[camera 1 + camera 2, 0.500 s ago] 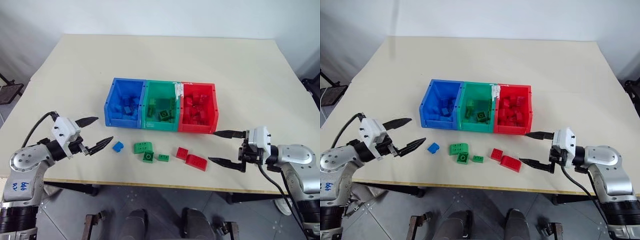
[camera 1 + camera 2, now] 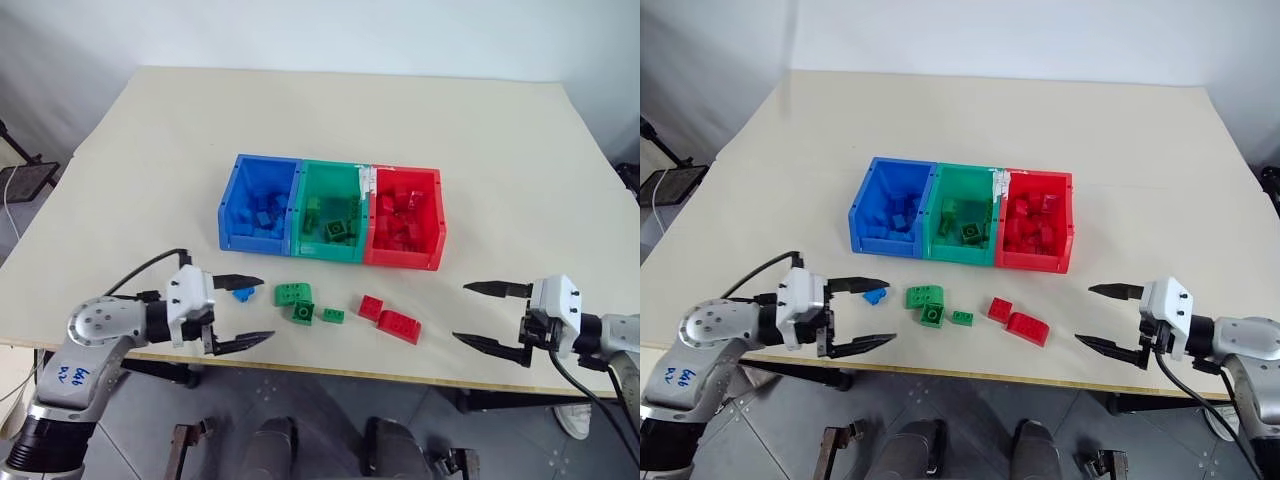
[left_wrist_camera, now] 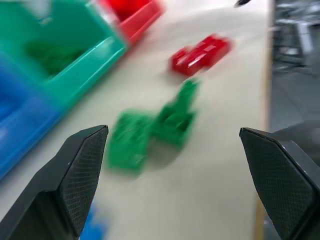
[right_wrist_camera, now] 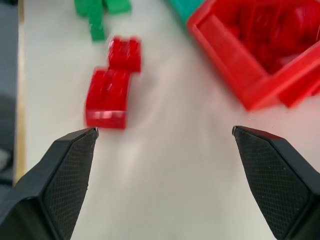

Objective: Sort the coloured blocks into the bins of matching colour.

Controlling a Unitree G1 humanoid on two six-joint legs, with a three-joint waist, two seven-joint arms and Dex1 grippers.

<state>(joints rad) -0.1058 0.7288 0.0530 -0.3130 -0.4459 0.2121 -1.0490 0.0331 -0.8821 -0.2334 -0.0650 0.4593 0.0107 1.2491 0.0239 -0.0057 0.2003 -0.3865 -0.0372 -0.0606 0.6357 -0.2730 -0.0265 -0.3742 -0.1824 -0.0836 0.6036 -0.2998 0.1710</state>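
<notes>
Since the earlier frame the left gripper point(image 2: 243, 313) has swung inward along the near edge of the worktop point(image 2: 330, 120) toward the loose blocks, while the right gripper point(image 2: 487, 315) has drawn back outward, away from the red ones. Both sets of jaws stand wide open and hold nothing.

Just short of the left fingertips lies the blue block point(image 2: 241, 294), close by the upper finger; past it sit three green blocks point(image 2: 293, 294) (two touching, one small piece just beside). Two red blocks point(image 2: 398, 326) lie between the two grippers, nearer the right one but well apart from its jaws. Behind all of these stands the row of bins point(image 2: 290, 246), blue, green, red, each already holding blocks of its own colour.

Judged step: approach for a pick, most likely of the larger red block. Next move calls for lowering the right jaws astride it and closing squarely, then carrying it to the red bin.
</notes>
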